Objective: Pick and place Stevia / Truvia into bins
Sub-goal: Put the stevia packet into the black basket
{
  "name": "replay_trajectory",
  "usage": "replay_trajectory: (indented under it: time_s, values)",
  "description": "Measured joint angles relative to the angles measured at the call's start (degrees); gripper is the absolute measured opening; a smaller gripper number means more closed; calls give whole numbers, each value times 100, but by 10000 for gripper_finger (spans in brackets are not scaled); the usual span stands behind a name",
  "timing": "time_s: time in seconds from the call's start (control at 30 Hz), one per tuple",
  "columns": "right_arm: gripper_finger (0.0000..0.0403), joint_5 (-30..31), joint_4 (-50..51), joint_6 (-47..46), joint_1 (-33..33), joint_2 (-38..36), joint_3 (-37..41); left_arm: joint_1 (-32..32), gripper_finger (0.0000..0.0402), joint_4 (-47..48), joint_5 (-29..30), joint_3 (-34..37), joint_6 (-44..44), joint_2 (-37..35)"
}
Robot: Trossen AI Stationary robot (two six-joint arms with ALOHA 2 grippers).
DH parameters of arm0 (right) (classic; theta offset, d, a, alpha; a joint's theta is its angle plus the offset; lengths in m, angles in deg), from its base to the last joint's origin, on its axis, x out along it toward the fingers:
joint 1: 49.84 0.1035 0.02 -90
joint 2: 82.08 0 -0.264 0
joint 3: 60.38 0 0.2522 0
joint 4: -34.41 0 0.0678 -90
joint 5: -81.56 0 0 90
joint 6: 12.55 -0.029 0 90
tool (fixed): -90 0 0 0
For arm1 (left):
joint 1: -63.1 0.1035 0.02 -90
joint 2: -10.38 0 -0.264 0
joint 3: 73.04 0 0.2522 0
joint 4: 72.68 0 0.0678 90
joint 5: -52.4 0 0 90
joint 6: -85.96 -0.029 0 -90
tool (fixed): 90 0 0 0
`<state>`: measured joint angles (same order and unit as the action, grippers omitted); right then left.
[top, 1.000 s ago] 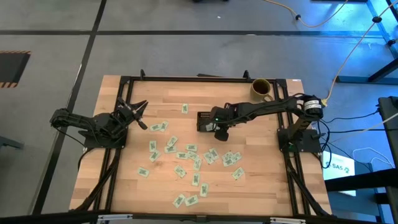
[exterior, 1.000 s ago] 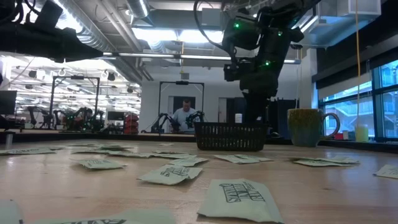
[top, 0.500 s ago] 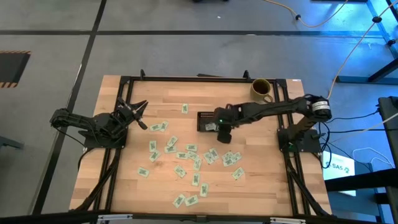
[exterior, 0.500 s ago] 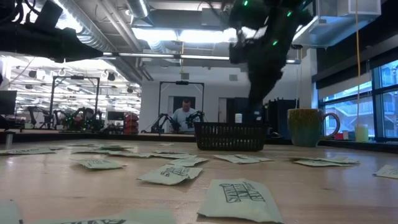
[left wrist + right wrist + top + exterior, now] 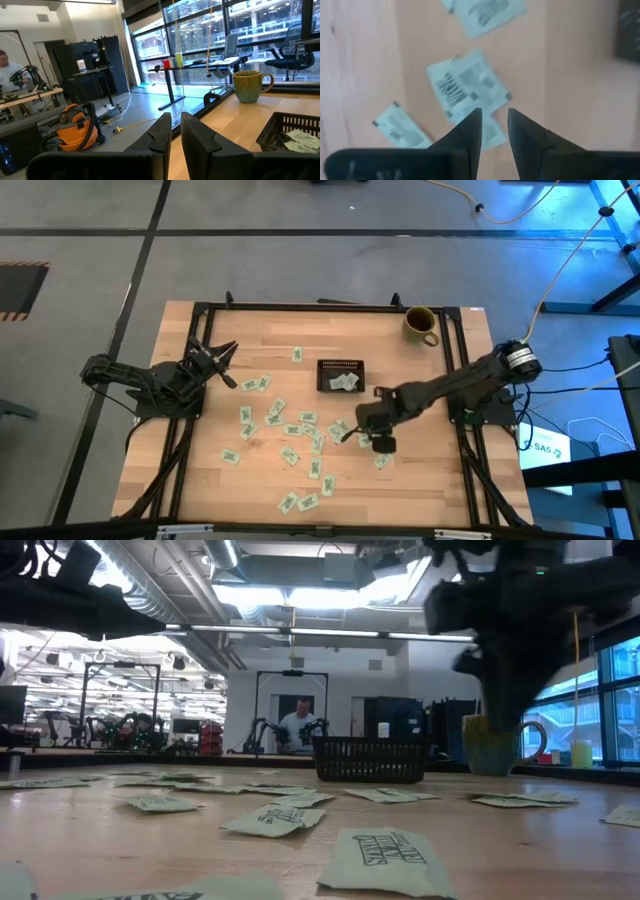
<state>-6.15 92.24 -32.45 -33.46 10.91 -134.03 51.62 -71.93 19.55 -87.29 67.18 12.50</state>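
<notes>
Work surface: wooden table point(image 5: 400, 480) with a black frame along its edges.

Bin: black slotted tray point(image 5: 340, 375) on the far half of the table, near the middle. In the low view its mesh wall point(image 5: 371, 759) stands upright on the tabletop. Two or three packets point(image 5: 345, 383) lie inside it.

Loose packets: pale green and white sweetener packets point(image 5: 290, 425) lie scattered flat over the middle and near part of the table, most in a band on the near side of the tray. One lone packet point(image 5: 297, 354) lies on the tray's left, toward the far edge.

Right gripper: right gripper point(image 5: 365, 432) points down over the cluster of packets on the near side of the tray, well clear of the tray itself. In the right wrist view its fingers point(image 5: 470, 131) stand slightly parted with a gap between them, released and empty, above a packet point(image 5: 469, 88) lying flat on the wood.

Left gripper: left gripper point(image 5: 225, 365) waits at the left side of the table, raised and pointing level toward the far edge. In the left wrist view its fingers point(image 5: 161, 134) are nearly together with a narrow gap; nothing is held.

Mug: olive-yellow mug point(image 5: 421, 323) stands upright near the far right corner, apart from the tray.

Background: a person point(image 5: 296, 725) sits at a bench in the room beyond the table.
</notes>
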Motion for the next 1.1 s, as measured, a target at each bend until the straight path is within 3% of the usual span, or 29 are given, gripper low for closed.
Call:
replay_trajectory:
  time_s: [0.23,0.57,1.1]
  values:
    - [97,57,-132,-1134,269,0,649,2,40,0,0,0,0,1]
    - [94,57,-1007,-1058,269,-7,1391,2,36,0,2,0,0,2]
    - [7,58,-792,-882,269,1,1294,0,38,2,0,0,0,2]
